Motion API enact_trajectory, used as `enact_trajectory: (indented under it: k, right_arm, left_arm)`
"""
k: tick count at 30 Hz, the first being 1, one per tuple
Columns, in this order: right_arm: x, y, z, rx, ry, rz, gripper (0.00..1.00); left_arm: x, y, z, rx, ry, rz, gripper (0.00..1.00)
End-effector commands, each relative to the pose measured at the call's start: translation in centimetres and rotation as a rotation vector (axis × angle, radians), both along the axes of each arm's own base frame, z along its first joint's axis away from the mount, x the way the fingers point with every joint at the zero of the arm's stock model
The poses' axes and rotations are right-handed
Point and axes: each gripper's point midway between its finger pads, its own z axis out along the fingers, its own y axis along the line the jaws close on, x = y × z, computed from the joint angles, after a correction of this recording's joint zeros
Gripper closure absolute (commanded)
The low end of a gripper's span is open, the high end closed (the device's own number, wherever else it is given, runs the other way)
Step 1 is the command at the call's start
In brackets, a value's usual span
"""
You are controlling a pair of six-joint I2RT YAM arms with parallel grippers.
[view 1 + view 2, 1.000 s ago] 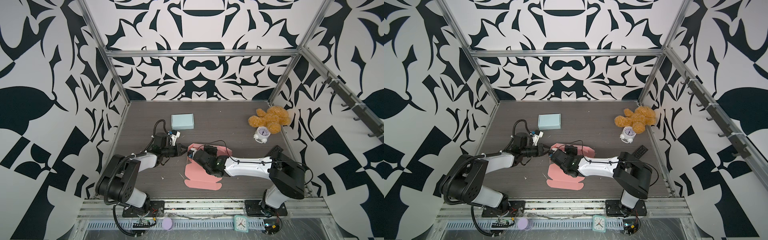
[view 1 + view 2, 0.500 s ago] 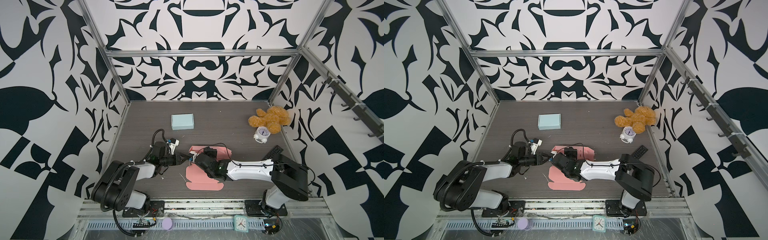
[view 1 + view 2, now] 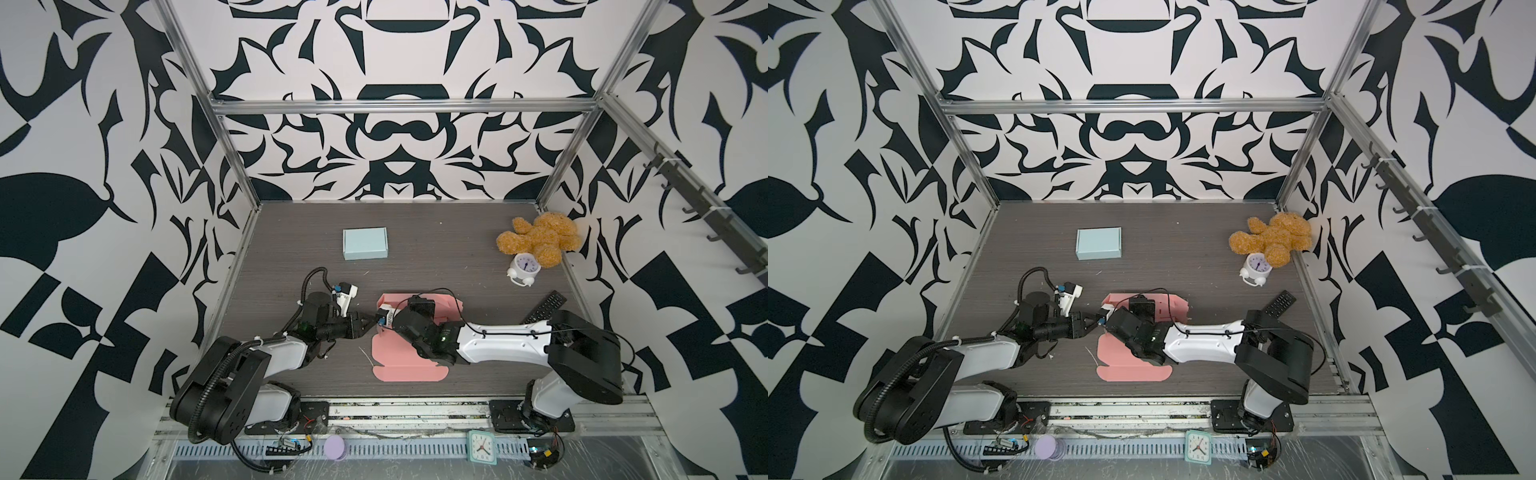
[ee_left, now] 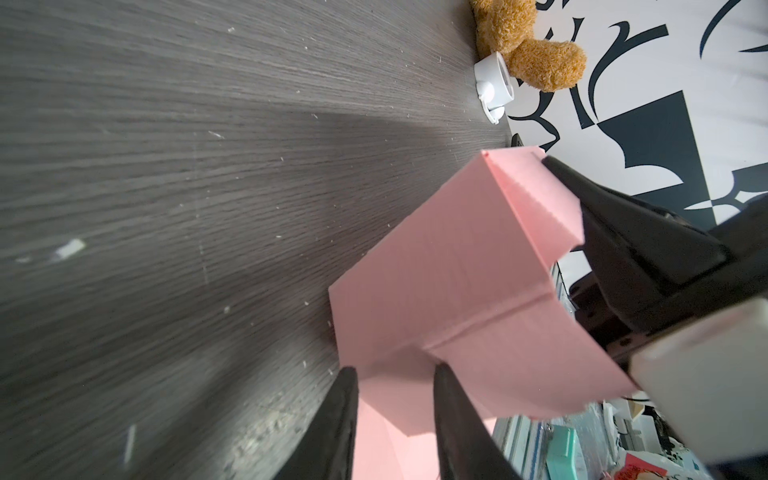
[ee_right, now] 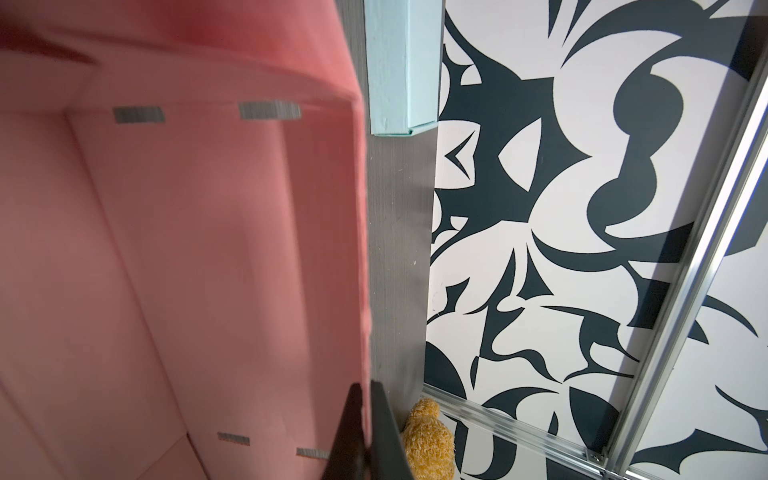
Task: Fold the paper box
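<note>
**Left jaws just released**

Your left gripper [image 4: 392,372] was pressed shut a second ago. Now its jaws stand apart at the left edge of the pink paper box [image 3: 399,365], lower centre of the top view. Your right gripper [image 5: 365,386] keeps pinching a raised wall. The fold is unfinished, so expect a regrasp.

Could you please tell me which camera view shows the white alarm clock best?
Both top views: the white alarm clock shows its whole dial, beside the teddy bear. The left wrist view shows it small, from the side; the right wrist view does not show it.
</note>
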Motion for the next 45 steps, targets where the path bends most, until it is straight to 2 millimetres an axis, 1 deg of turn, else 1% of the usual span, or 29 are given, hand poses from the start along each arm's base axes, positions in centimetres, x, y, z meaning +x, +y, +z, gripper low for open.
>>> enact_trajectory:
  k: [1, 6, 17, 23, 32, 34, 37, 40, 45]
  right_arm:
    - [-0.3, 0.8, 1.1, 0.069, -0.007, 0.021, 1.00]
    - [-0.6, 1.0, 1.0, 0.068, -0.002, 0.030, 1.00]
    - [-0.8, 1.3, 0.7, 0.045, -0.013, 0.038, 1.00]
    - [-0.9, 1.4, 0.6, 0.048, -0.011, 0.044, 1.00]
    - [-1.0, 1.3, 0.7, 0.052, -0.014, 0.042, 1.00]
    - [-1.0, 1.3, 0.7, 0.049, -0.013, 0.043, 1.00]
    - [-1.0, 1.3, 0.7, 0.046, -0.014, 0.042, 1.00]
    - [-1.1, 1.4, 0.7, 0.046, -0.016, 0.043, 1.00]
    - [-1.1, 1.4, 0.8, 0.045, -0.020, 0.043, 1.00]
  left_arm:
    - [0.2, -0.3, 0.3, 0.006, -0.048, -0.009, 0.65]
    - [0.2, -0.7, 0.8, 0.006, -0.080, -0.022, 0.61]
    - [-0.4, -1.6, 1.0, 0.028, -0.136, -0.040, 0.57]
    - [-0.4, -1.8, 0.9, 0.031, -0.160, -0.040, 0.52]
    - [-0.5, -1.6, 0.8, 0.053, -0.195, -0.021, 0.37]
    - [-0.3, -1.4, 0.6, 0.068, -0.204, -0.004, 0.37]
    - [-0.2, -1.6, 0.9, 0.067, -0.232, -0.002, 0.37]
    - [-0.5, -2.1, 1.3, 0.068, -0.264, -0.013, 0.37]
    - [-1.1, -2.4, 0.9, 0.078, -0.268, -0.021, 0.36]
